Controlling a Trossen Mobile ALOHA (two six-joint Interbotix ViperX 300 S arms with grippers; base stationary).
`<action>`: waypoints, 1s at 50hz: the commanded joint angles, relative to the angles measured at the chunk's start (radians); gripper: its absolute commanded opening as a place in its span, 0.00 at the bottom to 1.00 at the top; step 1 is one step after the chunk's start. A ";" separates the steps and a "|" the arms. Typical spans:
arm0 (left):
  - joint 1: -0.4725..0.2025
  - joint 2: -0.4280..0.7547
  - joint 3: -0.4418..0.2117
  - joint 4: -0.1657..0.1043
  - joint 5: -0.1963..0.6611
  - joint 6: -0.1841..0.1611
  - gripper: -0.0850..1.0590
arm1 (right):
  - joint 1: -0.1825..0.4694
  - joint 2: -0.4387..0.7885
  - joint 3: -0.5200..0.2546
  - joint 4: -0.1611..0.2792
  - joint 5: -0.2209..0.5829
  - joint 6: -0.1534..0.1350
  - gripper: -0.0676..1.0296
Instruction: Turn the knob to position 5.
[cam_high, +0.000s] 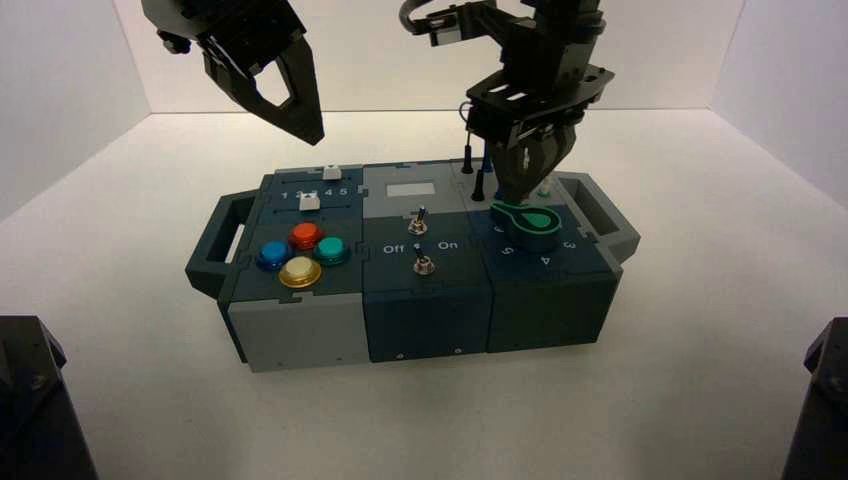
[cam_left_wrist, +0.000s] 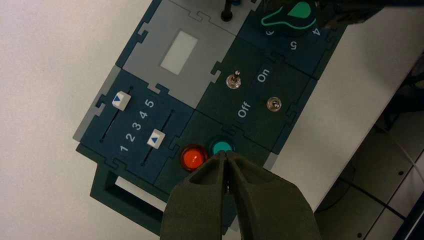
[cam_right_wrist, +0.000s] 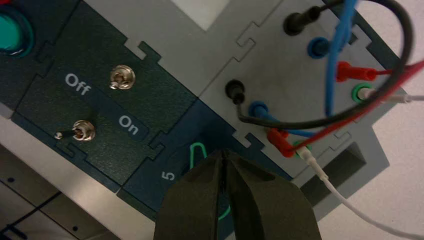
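Your right gripper (cam_high: 513, 196), fingertips together, is just above the green knob (cam_high: 534, 232) on the box's right; its pointer aims far-left, and the 5 (cam_high: 508, 250) lies near-left. Your left gripper (cam_high: 316, 140), narrowed shut, waits beyond the sliders (cam_high: 332, 172). White table (cam_high: 700, 380), pale wall (cam_high: 420, 55) behind.

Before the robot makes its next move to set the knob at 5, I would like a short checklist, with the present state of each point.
1. Knob pointer at 5: not ok; the green knob does not point at the white 5 of its dial.
2. Right gripper near the knob: ok; it is low beside the pointer end, fingers together.
3. Right gripper touching the knob: cannot tell.
4. Left gripper away from the knob: ok; it is shut, raised over the box's left side.
5. Numeral 5 readable: ok, both wrist views show it.
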 joint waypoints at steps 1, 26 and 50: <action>-0.003 -0.005 -0.034 0.002 -0.009 0.009 0.05 | 0.015 -0.003 -0.031 0.008 -0.006 -0.009 0.04; -0.003 -0.005 -0.034 0.002 -0.009 0.012 0.05 | 0.052 0.000 -0.026 0.017 -0.003 -0.009 0.04; -0.003 -0.005 -0.034 0.008 -0.009 0.012 0.05 | 0.084 0.000 -0.023 0.021 0.009 -0.009 0.04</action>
